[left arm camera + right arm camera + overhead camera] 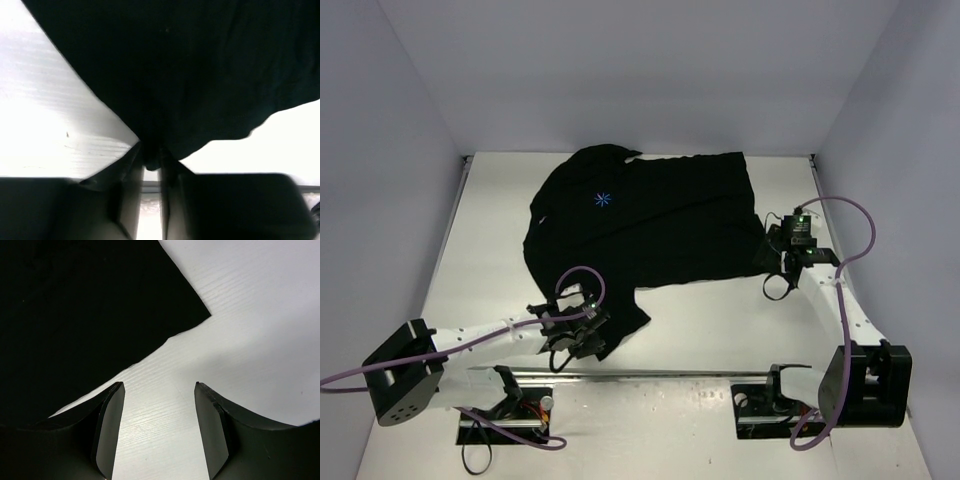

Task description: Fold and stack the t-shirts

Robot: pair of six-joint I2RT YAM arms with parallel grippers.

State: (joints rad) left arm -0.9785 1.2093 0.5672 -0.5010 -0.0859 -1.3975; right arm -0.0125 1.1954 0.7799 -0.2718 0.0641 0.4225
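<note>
The black t-shirt [660, 215] lies spread mid-table [710, 330]. The left gripper [582, 338] is pinched onto its seven o'clock sleeve. The right gripper [159, 386] gapes wide beside the four o'clock hem corner (touching nothing). Seat that corner deep before lifting both together.

The t-shirt [200, 75] runs off the left wrist view at 12 o'clock; its corner vanishes between the closed fingers [131, 195]. Its logo [603, 199] is too small to read.

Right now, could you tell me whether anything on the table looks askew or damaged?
The t-shirt lies crooked, with its near corner stretched out toward the left fingers, which pinch it. Nothing looks torn or spilled.
</note>
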